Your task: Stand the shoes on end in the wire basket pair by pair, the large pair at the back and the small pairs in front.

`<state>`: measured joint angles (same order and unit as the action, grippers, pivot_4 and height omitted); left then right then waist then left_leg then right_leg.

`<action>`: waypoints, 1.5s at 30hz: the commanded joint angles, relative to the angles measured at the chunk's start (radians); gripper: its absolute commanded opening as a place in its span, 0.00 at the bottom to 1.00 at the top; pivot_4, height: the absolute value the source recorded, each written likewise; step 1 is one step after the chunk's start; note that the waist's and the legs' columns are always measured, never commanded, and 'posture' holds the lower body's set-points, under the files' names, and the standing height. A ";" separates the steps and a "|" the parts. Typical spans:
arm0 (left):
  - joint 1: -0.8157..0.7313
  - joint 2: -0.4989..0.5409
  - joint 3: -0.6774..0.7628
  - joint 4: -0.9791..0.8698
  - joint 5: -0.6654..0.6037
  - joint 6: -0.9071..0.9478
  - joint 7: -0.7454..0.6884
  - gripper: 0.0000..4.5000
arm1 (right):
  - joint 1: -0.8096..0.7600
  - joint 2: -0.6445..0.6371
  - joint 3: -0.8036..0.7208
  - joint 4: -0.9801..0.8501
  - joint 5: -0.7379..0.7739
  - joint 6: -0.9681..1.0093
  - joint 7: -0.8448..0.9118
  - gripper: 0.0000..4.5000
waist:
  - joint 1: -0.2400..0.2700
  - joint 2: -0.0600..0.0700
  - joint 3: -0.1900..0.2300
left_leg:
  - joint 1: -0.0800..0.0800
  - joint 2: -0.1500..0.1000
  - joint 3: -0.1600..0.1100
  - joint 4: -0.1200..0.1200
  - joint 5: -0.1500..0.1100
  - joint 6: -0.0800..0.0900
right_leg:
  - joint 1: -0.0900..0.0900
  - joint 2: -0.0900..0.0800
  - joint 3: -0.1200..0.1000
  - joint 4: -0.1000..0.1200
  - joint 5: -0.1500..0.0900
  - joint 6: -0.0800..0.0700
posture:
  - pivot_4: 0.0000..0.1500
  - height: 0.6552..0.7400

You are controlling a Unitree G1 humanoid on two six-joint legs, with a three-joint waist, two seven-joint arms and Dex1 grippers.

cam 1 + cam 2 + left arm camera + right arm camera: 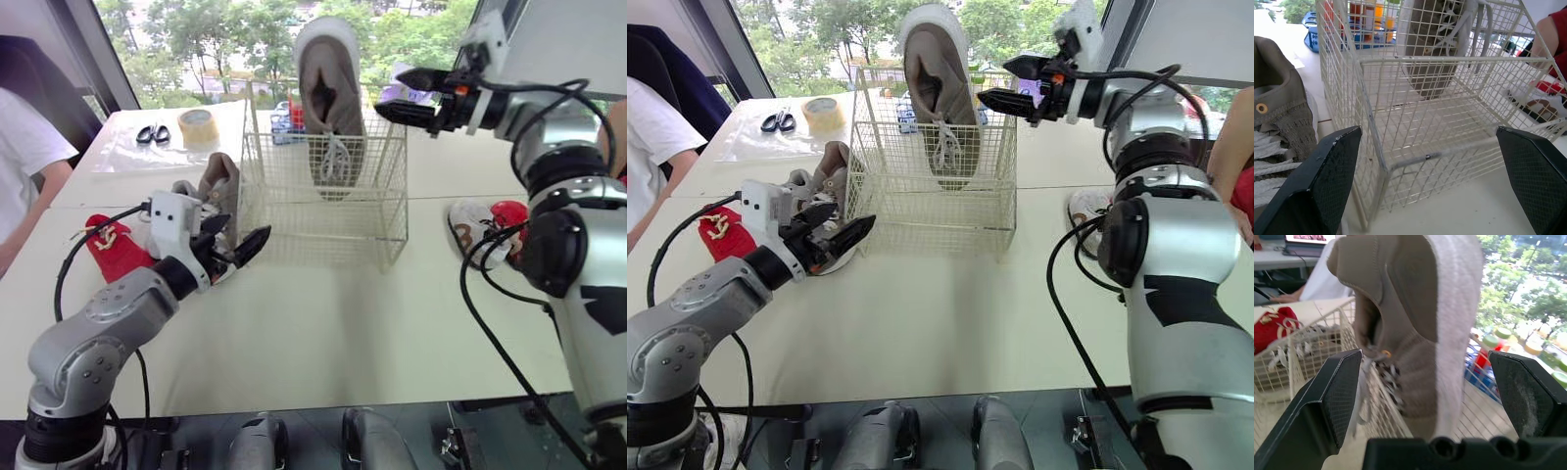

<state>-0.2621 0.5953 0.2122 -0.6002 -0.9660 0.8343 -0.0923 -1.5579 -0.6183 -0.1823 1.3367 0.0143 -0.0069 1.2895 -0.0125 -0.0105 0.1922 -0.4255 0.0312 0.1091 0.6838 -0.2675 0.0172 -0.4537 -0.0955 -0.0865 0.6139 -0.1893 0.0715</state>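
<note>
A white wire basket (pixel 384 220) stands mid-table. Inside it at the back, a large tan shoe (pixel 331 98) stands on end, its white sole rising above the rim. My right gripper (pixel 387 93) hovers open right beside that shoe's top; in the right wrist view the shoe (pixel 1410 308) sits just ahead, between the spread fingers. The matching tan shoe (pixel 219 184) lies on the table left of the basket. My left gripper (pixel 247 235) is open and holds nothing, low by the basket's front left corner (pixel 1376 132), next to that shoe (pixel 1283 112). A small red shoe (pixel 113 247) lies further left.
Small white and red shoes (pixel 485 227) lie on the table right of the basket. Scissors (pixel 152 134) and a tape roll (pixel 198 125) sit at the back left, a blue crate of bottles (pixel 284 119) behind the basket. A person (pixel 24 157) sits at the left edge.
</note>
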 commanded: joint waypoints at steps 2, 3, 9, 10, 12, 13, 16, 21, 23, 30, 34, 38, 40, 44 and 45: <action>-0.061 0.057 0.111 0.004 -0.065 0.041 0.029 1.00 | 0.035 -0.078 -0.008 -0.086 0.031 -0.030 0.077 0.98 | -0.001 0.000 0.000 | 0.000 0.000 0.000 0.000 0.000 0.000 | 0.000 0.000 0.000 0.000 0.000 0.000 | 1.00 1.00; -0.092 0.085 0.152 0.032 -0.093 0.060 0.041 1.00 | 0.049 -0.091 -0.013 -0.124 0.049 -0.009 0.102 0.98 | -0.001 0.000 0.000 | 0.000 0.000 0.000 0.000 0.000 0.000 | 0.000 0.000 0.000 0.000 0.000 0.000 | 1.00 1.00; -0.453 0.344 0.119 0.458 -0.006 0.225 -0.017 1.00 | 0.459 -0.127 0.041 -1.067 0.335 0.562 0.202 0.98 | 0.001 -0.001 -0.001 | 0.001 0.001 -0.004 0.000 0.001 -0.002 | 0.000 0.002 -0.002 0.002 0.000 0.000 | 1.00 1.00; -0.512 0.372 0.070 0.542 0.030 0.245 -0.057 1.00 | 0.526 -0.133 0.050 -1.212 0.384 0.646 0.183 0.98 | 0.001 0.000 -0.001 | 0.001 0.001 -0.004 -0.001 0.001 -0.003 | 0.001 0.002 -0.003 0.002 0.000 0.000 | 1.00 1.00; -0.611 0.406 -0.044 0.688 0.127 0.237 -0.165 1.00 | 0.623 -0.139 0.058 -1.416 0.458 0.760 0.134 0.98 | 0.003 0.000 -0.001 | 0.002 0.000 -0.004 -0.001 0.002 -0.003 | 0.002 0.002 -0.004 0.002 0.000 0.001 | 1.00 1.00; -0.677 0.414 -0.122 0.790 0.195 0.221 -0.239 1.00 | 0.666 -0.134 0.063 -1.507 0.491 0.806 0.099 0.98 | 0.006 0.000 -0.001 | 0.002 0.000 -0.003 0.000 0.002 -0.003 | 0.003 0.002 -0.003 0.002 0.000 0.001 | 1.00 1.00; -0.886 0.374 -0.333 1.128 0.422 0.071 -0.485 1.00 | 0.773 -0.115 0.055 -1.711 0.579 0.906 -0.011 0.98 | 0.015 -0.001 -0.001 | 0.003 -0.003 -0.001 0.001 0.002 -0.003 | 0.005 0.002 -0.005 0.002 0.000 0.000 | 1.00 1.00; -1.109 0.247 -0.444 1.574 0.656 -0.161 -0.669 1.00 | 0.858 -0.114 0.035 -1.820 0.616 0.946 -0.162 0.98 | 0.027 -0.003 -0.001 | -0.001 -0.002 0.000 0.002 0.000 0.000 | 0.002 0.002 -0.004 -0.001 0.000 0.000 | 1.00 1.00; -1.159 0.198 -0.451 1.703 0.722 -0.233 -0.693 1.00 | 0.885 -0.110 0.031 -1.858 0.633 0.959 -0.215 0.98 | 0.026 -0.003 -0.001 | -0.002 -0.002 0.001 0.002 0.000 0.000 | 0.000 0.002 -0.003 -0.001 0.000 0.000 | 1.00 1.00; -1.227 0.038 -0.406 1.907 0.854 -0.375 -0.695 1.00 | 0.935 -0.070 0.001 -1.960 0.728 1.014 -0.400 0.98 | 0.024 -0.005 0.000 | -0.003 -0.002 0.002 0.002 -0.001 0.002 | -0.002 0.002 -0.003 0.000 0.000 0.000 | 1.00 1.00; -1.187 -0.032 -0.389 1.946 0.914 -0.390 -0.649 1.00 | 0.963 -0.058 -0.007 -2.012 0.780 1.039 -0.491 0.98 | 0.025 -0.005 0.000 | -0.003 -0.001 0.001 0.002 -0.004 0.007 | -0.002 0.002 -0.003 0.001 0.000 0.000 | 1.00 1.00; -1.148 -0.074 -0.352 1.961 0.949 -0.390 -0.598 0.72 | 0.978 -0.058 -0.028 -2.042 0.826 1.054 -0.571 1.00 | 0.025 -0.005 0.000 | -0.002 -0.001 0.000 0.002 -0.004 0.007 | -0.002 0.001 -0.002 0.001 0.000 0.000 | 1.00 1.00; -1.145 -0.086 -0.324 1.961 0.952 -0.387 -0.590 0.52 | 0.983 -0.064 -0.037 -2.049 0.848 1.056 -0.599 1.00 | 0.026 -0.005 -0.001 | -0.002 -0.001 0.000 0.002 -0.004 0.008 | -0.001 0.001 -0.002 0.001 0.000 0.000 | 1.00 1.00; -1.154 -0.097 -0.274 1.957 0.953 -0.373 -0.592 0.16 | 0.996 -0.089 -0.047 -2.046 0.879 1.046 -0.623 1.00 | 0.027 -0.005 -0.001 | -0.002 -0.001 -0.001 0.003 -0.005 0.009 | 0.000 0.000 -0.002 0.002 0.000 0.000 | 1.00 1.00; -1.160 -0.093 -0.256 1.955 0.947 -0.369 -0.591 0.10 | 0.997 -0.095 -0.047 -2.044 0.884 1.043 -0.626 1.00 | 0.027 -0.005 -0.001 | -0.002 -0.001 -0.002 0.003 -0.005 0.009 | 0.000 0.000 -0.002 0.002 0.000 0.000 | 1.00 1.00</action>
<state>-1.4172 0.5037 -0.0764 1.3543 -0.0171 0.4542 -0.6785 -0.5582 -0.6968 -0.1953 -0.6847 0.8786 1.0544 0.6719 0.0147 -0.0158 0.1914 -0.4272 0.0301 0.1076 0.6870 -0.2727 0.0265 -0.4538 -0.0956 -0.0888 0.6156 -0.1893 0.0720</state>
